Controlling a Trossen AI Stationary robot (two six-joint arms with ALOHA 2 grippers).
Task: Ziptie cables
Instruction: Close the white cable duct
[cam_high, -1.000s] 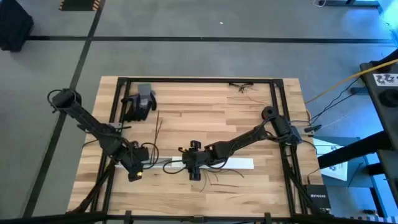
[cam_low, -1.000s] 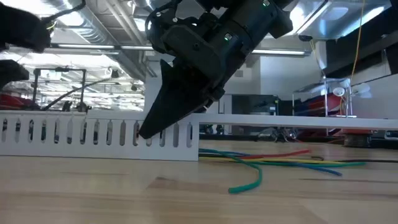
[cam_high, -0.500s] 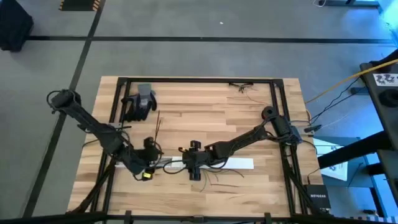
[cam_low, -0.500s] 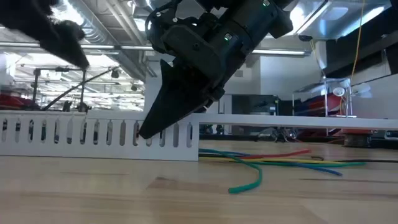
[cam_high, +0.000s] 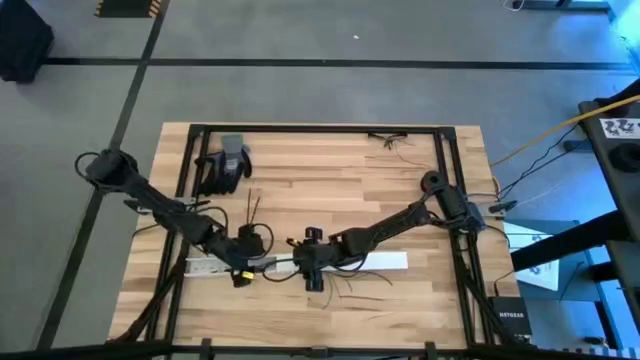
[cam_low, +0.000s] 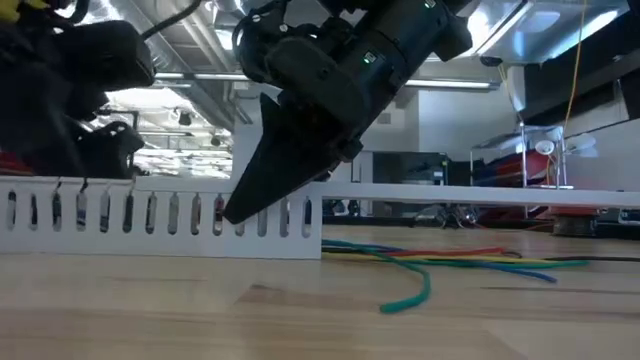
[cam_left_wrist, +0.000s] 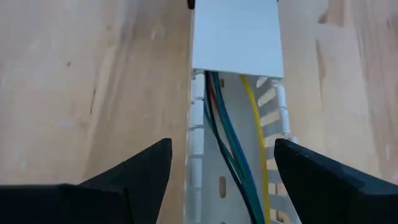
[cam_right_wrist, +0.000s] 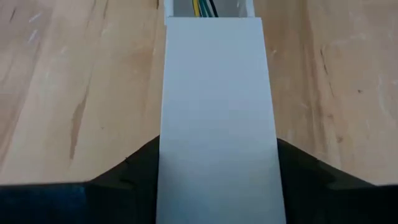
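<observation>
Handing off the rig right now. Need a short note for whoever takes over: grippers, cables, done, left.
Left gripper: open, one finger on each side of the uncovered slotted stretch of the white duct.
Right gripper: shut on the duct where the white cover sits.
Cables: coloured ones lie in the duct channel, and more trail over the table. Thin dark strands lie loose near the right gripper.
Done: cables laid in, part covered.
Left: no tie visible on any cable.

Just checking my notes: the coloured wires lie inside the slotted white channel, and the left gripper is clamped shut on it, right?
Not quite. The wires do lie in the channel, but the left gripper is open, its fingers straddling the channel, as the left wrist view shows.
</observation>
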